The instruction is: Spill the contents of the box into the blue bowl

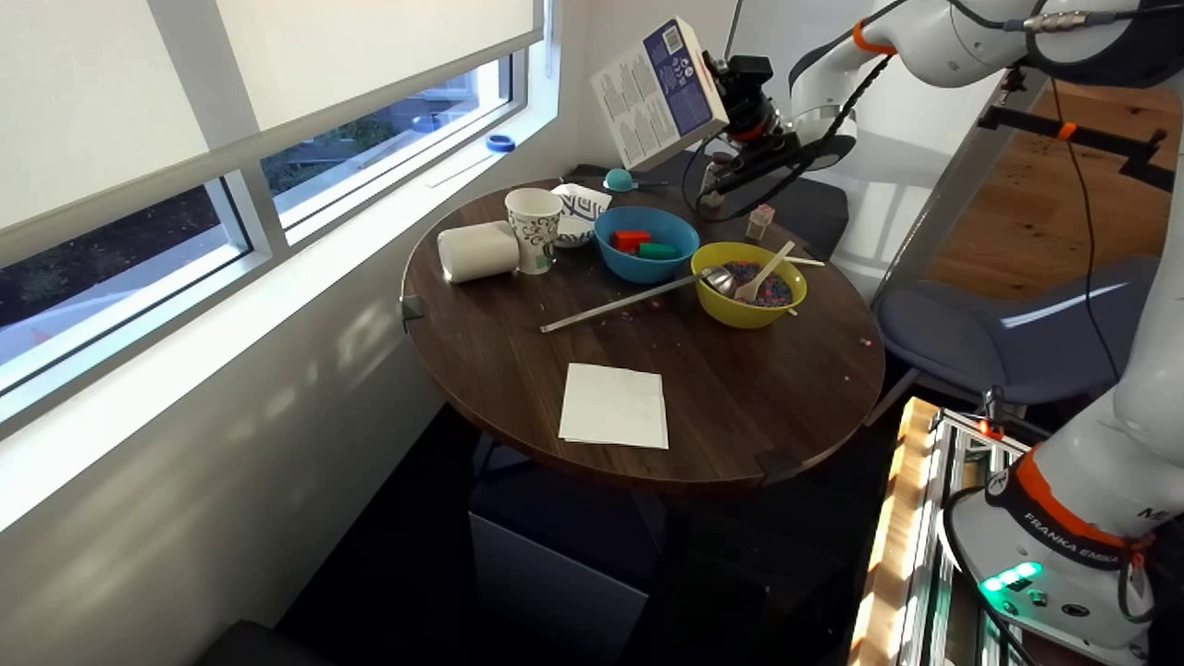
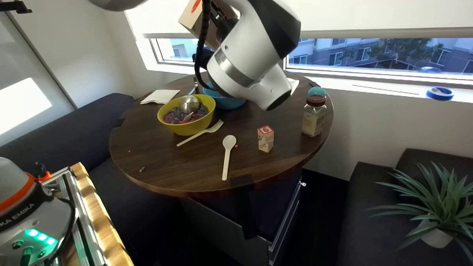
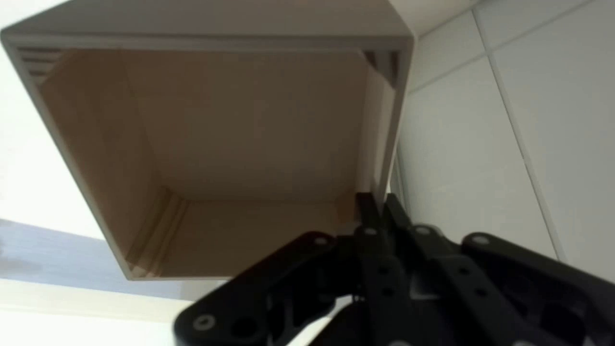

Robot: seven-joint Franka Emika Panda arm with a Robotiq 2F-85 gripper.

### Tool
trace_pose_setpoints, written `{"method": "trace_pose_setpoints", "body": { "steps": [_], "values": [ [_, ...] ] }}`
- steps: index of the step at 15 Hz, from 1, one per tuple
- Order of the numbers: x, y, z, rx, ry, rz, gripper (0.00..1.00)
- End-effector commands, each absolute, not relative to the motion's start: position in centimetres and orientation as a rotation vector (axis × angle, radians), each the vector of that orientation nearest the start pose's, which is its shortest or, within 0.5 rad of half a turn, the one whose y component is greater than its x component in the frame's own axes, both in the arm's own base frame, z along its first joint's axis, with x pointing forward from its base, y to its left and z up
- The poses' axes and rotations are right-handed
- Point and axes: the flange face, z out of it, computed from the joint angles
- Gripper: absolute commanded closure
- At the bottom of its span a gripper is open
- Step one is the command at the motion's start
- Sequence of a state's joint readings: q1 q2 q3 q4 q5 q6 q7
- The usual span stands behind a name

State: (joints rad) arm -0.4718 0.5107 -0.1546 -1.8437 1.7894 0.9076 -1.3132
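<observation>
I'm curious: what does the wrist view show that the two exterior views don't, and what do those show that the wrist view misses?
Only the wrist view gives a broad look deep into the open rectangular cardboard box, tan inside, and clearly shows the black two-fingered gripper pinching one of its walls.

Only the exterior views show the round dark-brown table, the round light-blue bowl, the round yellow-green bowl holding small coloured pieces, and the jointed white arm.

All three pictures share the box and at least part of the gripper.
</observation>
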Motion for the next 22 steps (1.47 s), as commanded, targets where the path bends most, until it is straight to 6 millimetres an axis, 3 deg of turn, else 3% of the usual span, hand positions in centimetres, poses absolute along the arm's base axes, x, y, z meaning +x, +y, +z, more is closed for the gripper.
{"method": "trace_pose_setpoints", "body": {
  "steps": [1,6,12,22],
  "values": [
    [55.9,-19.8,40.4,-1.24,-0.335,-0.828,0.97],
    [57.2,-18.8,42.6,-1.476,-0.471,-0.814,0.97],
    [57.7,-21.2,42.9,-1.767,-0.623,-0.805,0.97],
    [59.1,-23.3,46.6,-2.266,-0.87,-0.777,0.97]
  ]
}}
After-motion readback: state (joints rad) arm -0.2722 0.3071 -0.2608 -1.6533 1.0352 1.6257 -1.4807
